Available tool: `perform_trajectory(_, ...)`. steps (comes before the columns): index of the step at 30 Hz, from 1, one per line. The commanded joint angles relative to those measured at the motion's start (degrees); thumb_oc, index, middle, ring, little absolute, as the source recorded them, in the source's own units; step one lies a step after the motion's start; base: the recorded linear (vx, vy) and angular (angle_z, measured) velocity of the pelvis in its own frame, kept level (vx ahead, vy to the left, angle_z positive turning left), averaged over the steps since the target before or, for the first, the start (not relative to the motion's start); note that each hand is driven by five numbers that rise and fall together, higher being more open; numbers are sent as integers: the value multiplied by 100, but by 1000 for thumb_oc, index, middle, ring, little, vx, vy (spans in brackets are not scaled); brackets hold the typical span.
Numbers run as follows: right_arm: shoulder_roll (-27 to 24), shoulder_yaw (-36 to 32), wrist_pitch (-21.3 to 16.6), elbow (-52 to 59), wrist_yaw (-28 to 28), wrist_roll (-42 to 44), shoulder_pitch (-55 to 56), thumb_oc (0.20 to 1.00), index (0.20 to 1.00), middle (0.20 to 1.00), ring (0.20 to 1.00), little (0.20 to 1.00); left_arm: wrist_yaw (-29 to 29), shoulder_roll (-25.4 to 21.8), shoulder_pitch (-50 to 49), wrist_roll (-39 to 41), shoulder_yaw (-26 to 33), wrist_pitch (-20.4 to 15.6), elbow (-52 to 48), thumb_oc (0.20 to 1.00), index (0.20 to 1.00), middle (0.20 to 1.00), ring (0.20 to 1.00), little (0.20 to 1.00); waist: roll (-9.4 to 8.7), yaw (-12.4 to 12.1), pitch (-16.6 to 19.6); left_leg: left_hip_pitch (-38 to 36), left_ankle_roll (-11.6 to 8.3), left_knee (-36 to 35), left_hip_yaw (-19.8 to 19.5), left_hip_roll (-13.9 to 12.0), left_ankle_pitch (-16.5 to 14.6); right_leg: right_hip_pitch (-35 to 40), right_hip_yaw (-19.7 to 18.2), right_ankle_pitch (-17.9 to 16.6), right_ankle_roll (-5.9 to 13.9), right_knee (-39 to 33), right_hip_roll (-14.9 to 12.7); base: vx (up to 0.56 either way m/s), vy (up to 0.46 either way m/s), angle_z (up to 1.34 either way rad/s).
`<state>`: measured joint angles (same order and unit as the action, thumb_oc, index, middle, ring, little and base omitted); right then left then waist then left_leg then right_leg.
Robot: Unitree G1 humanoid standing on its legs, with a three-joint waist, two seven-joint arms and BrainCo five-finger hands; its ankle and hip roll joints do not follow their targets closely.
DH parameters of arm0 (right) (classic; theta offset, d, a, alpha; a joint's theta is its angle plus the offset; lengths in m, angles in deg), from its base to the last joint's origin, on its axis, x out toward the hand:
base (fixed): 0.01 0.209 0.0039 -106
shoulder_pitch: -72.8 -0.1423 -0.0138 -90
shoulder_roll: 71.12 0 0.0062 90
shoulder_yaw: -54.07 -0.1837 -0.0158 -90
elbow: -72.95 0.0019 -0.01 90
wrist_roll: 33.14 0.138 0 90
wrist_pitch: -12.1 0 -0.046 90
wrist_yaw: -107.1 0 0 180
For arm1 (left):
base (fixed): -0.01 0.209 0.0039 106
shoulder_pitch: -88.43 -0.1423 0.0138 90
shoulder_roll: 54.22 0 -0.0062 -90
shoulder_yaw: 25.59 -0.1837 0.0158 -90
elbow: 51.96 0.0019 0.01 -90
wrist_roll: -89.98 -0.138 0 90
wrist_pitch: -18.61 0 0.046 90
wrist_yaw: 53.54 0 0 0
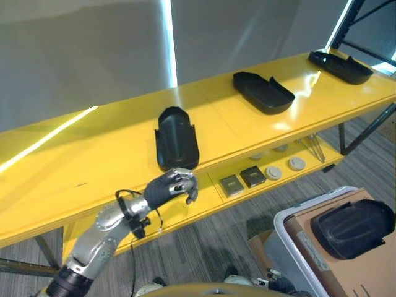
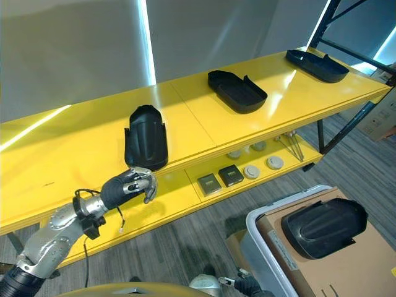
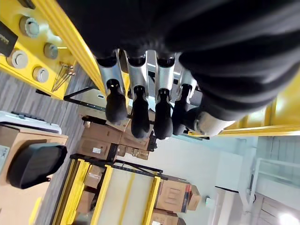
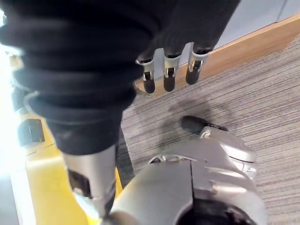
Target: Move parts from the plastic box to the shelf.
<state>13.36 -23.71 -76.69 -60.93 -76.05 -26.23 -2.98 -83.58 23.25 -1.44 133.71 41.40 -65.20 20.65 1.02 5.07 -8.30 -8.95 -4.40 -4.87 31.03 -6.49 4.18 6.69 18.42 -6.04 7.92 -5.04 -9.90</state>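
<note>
Three black moulded parts lie on the yellow shelf (image 1: 93, 161): one (image 1: 177, 137) near its front edge, one (image 1: 263, 91) further right, one (image 1: 340, 66) at the far right end. A fourth black part (image 1: 352, 228) rests on cardboard inside the grey plastic box (image 1: 281, 232) at lower right. My left hand (image 1: 168, 187) hangs just in front of the shelf edge, below the nearest part and apart from it, with relaxed fingers (image 3: 140, 112) holding nothing. My right hand (image 4: 168, 75) hangs over the carpet with straight, empty fingers.
A lower yellow shelf holds two dark square items (image 1: 232, 185) and round discs (image 1: 297, 163). Grey carpet lies between the shelf and the box. Yellow racks with cardboard boxes (image 3: 173, 197) stand in the distance.
</note>
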Motion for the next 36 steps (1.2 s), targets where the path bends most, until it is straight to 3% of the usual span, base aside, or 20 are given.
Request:
perform_trajectory(1, -60, 138, -156, -102, -109, 55, -253, 1000, 1000, 1000, 1000, 1000, 625, 120, 561, 211, -45, -340, 86, 200, 200, 200, 200, 200, -88, 79, -293, -49, 76, 412, -230, -241, -632, -47, -7, 106, 439, 97, -303, -2, -48, -4)
perform_trajectory(5, -61, 215, -134, -98, -105, 61, -292, 1000, 1000, 1000, 1000, 1000, 911, 242, 822, 103, -222, -513, 357, 200, 200, 200, 200, 200, -105, 152, -340, -23, 81, 458, -181, -272, -645, -97, -43, 130, 421, 156, -303, -5, -34, -4)
perform_trajectory(10, -131, 310, -131, -90, -146, 93, -326, 1000, 1000, 1000, 1000, 1000, 1975, 492, 1495, -602, -453, -678, 1056, 200, 200, 200, 200, 200, -137, 341, -448, 73, 42, 532, -140, -341, -622, -244, -157, 163, 396, 264, -281, 0, -34, -2)
perform_trajectory(25, -212, 398, -21, 296, -134, 86, -289, 1000, 1000, 1000, 1000, 1000, 3233, 738, 2169, -1558, -411, -797, 2443, 200, 200, 200, 200, 200, -192, 550, -637, 224, -13, 714, -97, -464, -601, -391, -299, 211, 327, 336, -247, -8, -11, -5)
perform_trajectory(36, -212, 557, 29, 439, -200, -59, -307, 1000, 1000, 1000, 1000, 1000, 3418, 755, 2453, -1884, -416, -979, 2519, 200, 200, 200, 200, 200, -209, 591, -690, 216, -36, 741, -94, -494, -584, -377, -296, 228, 322, 359, -254, 0, 0, 0)
